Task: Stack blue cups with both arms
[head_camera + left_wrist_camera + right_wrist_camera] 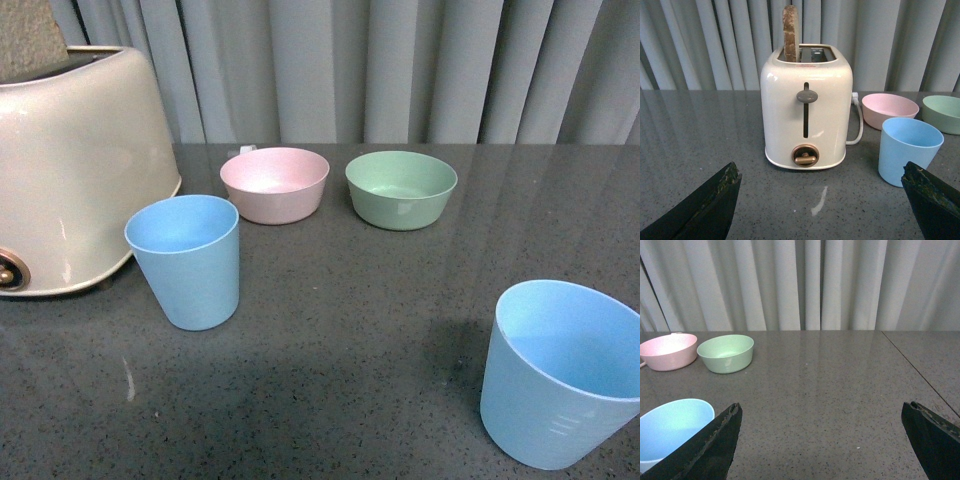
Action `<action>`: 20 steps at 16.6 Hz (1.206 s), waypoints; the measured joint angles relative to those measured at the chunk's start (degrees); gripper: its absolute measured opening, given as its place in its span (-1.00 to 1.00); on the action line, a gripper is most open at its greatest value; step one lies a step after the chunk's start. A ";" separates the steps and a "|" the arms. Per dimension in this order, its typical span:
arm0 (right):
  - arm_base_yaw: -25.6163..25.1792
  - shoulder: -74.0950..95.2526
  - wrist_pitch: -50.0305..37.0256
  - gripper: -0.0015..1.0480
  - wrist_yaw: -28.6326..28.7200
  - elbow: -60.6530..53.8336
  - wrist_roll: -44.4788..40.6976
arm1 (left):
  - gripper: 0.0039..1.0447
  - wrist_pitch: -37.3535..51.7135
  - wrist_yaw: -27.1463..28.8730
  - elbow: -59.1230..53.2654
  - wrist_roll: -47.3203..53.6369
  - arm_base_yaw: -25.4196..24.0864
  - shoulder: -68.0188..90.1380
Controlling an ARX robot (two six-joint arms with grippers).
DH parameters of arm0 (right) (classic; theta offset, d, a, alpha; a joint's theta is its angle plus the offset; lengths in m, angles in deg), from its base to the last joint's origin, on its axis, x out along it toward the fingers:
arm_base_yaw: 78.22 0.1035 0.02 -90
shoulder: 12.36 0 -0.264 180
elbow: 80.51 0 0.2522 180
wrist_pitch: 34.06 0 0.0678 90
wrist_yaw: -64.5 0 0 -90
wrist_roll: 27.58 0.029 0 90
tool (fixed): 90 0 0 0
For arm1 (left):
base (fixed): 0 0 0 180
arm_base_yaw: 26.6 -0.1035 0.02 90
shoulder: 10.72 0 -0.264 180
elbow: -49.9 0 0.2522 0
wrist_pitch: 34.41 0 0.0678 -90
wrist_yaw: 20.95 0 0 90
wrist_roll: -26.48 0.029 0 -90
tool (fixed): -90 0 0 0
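Cups stood upright, well apart on the bench (350,340): left cup (185,262) just beside toaster (70,170), right cup (562,375) nearer the robot. Left and right jaws were spread wide, empty; each saw its cup off-centre, so alignment looked needed before one grasp per arm.

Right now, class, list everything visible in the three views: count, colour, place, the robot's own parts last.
Toaster: 1, cream, far left.
Bread slice: 1, brown, upright in toaster slot.
Blue cups: 2, light blue; one beside toaster, other near right, both upright.
Pink bowl: 1, pink, behind left cup.
Green bowl: 1, green, right of pink bowl.
Table: 1, dark grey speckled, under everything.
Curtain: 1, grey, behind table.
Left end effector: 1, black, open, facing toaster.
Right end effector: 1, black, open, above table.
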 joint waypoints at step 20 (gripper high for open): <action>0.00 0.00 -0.02 0.87 0.00 0.00 0.00 | 0.88 0.00 0.00 0.00 0.00 0.00 0.00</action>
